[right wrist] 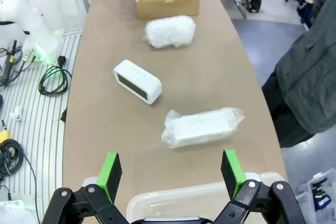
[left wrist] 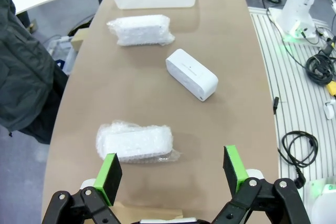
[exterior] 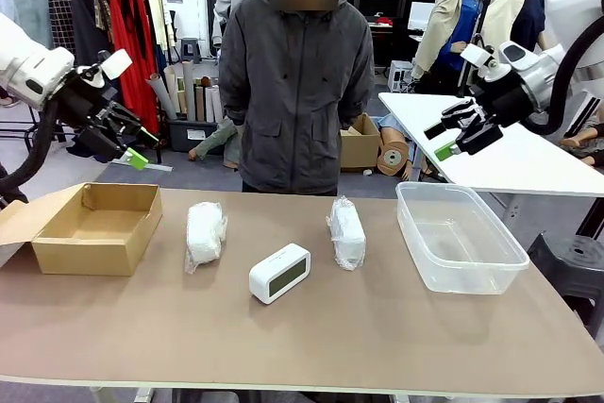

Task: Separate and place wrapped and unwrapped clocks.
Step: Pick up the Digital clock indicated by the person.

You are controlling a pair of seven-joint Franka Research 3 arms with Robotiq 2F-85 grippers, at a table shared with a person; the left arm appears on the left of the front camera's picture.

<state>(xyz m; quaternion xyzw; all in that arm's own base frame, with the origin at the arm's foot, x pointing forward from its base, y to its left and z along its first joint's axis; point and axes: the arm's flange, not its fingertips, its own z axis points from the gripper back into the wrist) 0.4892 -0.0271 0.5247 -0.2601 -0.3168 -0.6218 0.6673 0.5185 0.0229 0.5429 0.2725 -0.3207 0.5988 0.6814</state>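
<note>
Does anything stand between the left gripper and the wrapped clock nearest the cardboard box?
Nothing visible does. The left gripper hangs open in the air, and only bare tabletop lies between it and that wrapped clock.

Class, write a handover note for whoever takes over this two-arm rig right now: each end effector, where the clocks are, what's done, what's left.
Both open and empty: left end effector up above the cardboard box, right end effector up above the clear tub.
On the table: first wrapped clock nearer the box, second wrapped clock nearer the tub, bare clock between them, closer to the robot.
Done: nothing sorted; box and tub hold no clocks.
Left: place all three clocks.
</note>
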